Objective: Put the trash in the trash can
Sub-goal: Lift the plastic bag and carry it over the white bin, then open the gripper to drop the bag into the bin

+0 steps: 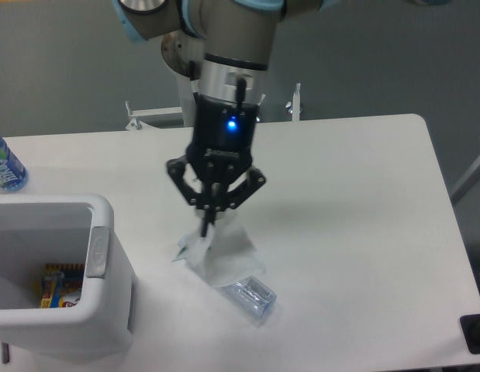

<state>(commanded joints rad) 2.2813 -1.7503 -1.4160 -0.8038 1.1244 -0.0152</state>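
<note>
My gripper (pixel 208 225) hangs above the table's middle, shut on the crumpled whitish plastic wrapper (pixel 222 256), which dangles below the fingertips. The wrapper hides most of the clear slim bottle (pixel 252 295) lying on the table; only its lower end shows. The white trash can (pixel 84 310) stands at the front left, well to the left of the gripper, with colourful packaging (pixel 60 284) inside.
A bottle with a blue and white label (pixel 3 166) stands at the far left edge of the white table (pixel 364 232). The arm's base rises behind the table at the back centre. A dark object (pixel 476 333) sits past the right front corner.
</note>
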